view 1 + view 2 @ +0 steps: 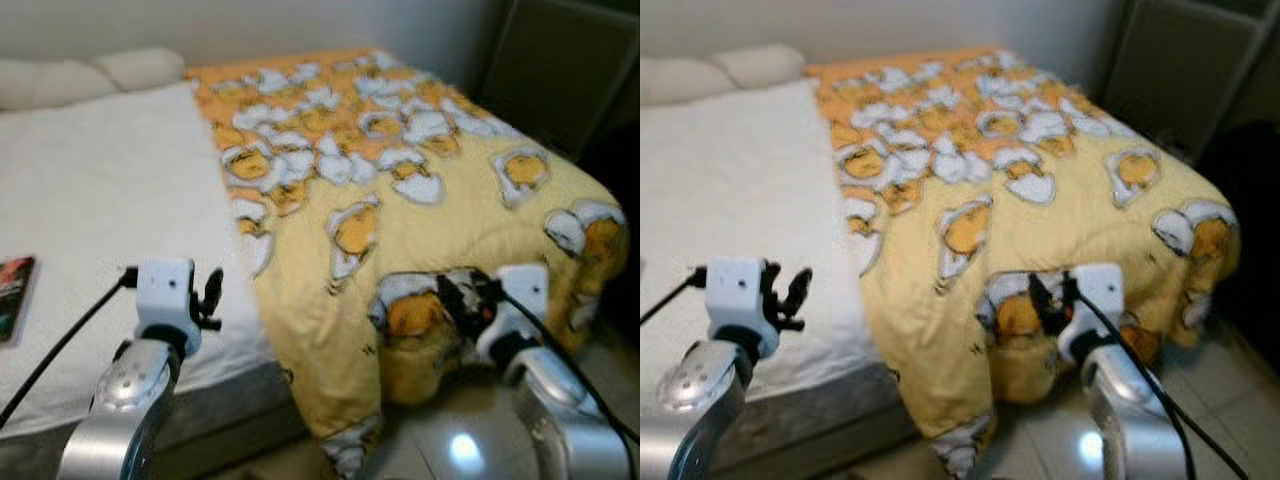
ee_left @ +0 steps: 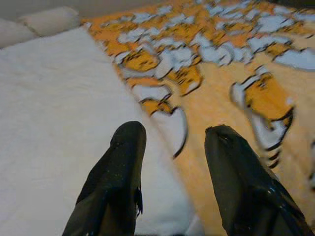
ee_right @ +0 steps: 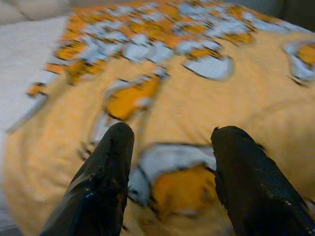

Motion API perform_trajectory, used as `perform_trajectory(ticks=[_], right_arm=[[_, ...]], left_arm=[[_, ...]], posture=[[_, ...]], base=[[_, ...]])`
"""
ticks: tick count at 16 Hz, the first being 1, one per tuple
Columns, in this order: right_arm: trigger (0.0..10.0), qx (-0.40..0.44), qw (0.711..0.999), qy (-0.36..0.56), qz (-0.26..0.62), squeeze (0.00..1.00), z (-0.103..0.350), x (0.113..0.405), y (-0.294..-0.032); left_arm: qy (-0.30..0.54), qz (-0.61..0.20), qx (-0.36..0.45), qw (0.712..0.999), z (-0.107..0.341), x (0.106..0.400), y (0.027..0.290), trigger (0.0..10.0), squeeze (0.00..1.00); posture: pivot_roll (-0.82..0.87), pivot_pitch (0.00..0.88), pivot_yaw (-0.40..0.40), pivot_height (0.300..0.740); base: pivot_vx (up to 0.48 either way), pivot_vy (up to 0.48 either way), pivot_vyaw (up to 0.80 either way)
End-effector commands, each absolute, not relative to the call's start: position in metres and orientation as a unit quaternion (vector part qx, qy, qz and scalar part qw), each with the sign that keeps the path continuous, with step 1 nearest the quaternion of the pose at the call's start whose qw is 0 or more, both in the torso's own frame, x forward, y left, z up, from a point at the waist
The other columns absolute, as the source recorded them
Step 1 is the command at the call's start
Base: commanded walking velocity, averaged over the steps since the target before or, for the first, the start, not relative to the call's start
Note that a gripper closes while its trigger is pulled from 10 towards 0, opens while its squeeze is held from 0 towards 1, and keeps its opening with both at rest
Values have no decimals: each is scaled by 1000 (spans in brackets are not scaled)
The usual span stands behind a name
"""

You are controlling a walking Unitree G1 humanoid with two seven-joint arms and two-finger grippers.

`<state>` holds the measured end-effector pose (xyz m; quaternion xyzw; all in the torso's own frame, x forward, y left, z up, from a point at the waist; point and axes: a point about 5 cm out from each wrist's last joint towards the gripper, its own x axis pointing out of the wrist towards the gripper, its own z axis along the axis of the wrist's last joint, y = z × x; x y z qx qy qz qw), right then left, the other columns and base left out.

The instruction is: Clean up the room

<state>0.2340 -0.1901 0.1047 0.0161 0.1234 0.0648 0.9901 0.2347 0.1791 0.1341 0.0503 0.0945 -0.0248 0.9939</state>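
Yellow patterned quilt [image 1: 420, 200] covers the bed's right half, near corner drooping floorward. Right gripper [image 3: 170, 162] wide open at the quilt's front overhang, right of that corner; left gripper [image 2: 170, 157] wide open above the quilt's left edge on the white mattress [image 1: 110, 190]. Risk: pinching one thin fold, so the quilt slips out when pulled.

Left of the quilt [image 1: 420, 220] the white bed [image 1: 100, 200] lies bare and open. A book [image 1: 14, 296] sits far left of the quilt; pillows [image 1: 90, 72] block its far-left end.

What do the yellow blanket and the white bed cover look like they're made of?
The yellow blanket looks like soft padded fabric, matte and printed: it puffs and folds thickly at the bed's corner. The white bed cover looks like a matte, slightly nubby cloth, maybe terry or quilted; blur leaves it open.
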Motion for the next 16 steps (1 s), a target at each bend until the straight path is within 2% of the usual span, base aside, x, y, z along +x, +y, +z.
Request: perform_trajectory(ticks=[1, 9, 12, 13, 16], right_arm=[[10000, 20, 990, 124, 66, 0, 106, 236, -188], [10000, 11, 990, 122, 69, 0, 106, 248, -194], [10000, 11, 989, 121, 78, 0, 107, 250, -192], [10000, 13, 989, 122, 80, 0, 106, 252, -191], [10000, 14, 989, 122, 82, 0, 105, 253, -189]], left_arm=[[95, -8, 56, 994, 133, 235, 185, 10000, 0], [95, 1, 63, 993, 129, 241, 185, 10000, 0], [89, 13, 66, 994, 131, 244, 187, 10000, 0], [87, 11, 46, 995, 132, 246, 187, 10000, 0], [86, 15, 43, 995, 134, 252, 191, 10000, 0]], posture=[[-108, 0, 34, 740], [-123, 0, 51, 740], [-119, 0, 44, 740], [-116, 0, 42, 740], [-116, 0, 43, 740]], base=[[0, -356, 0], [0, -358, 0], [0, -361, 571], [0, 0, 725], [0, 480, 479]])
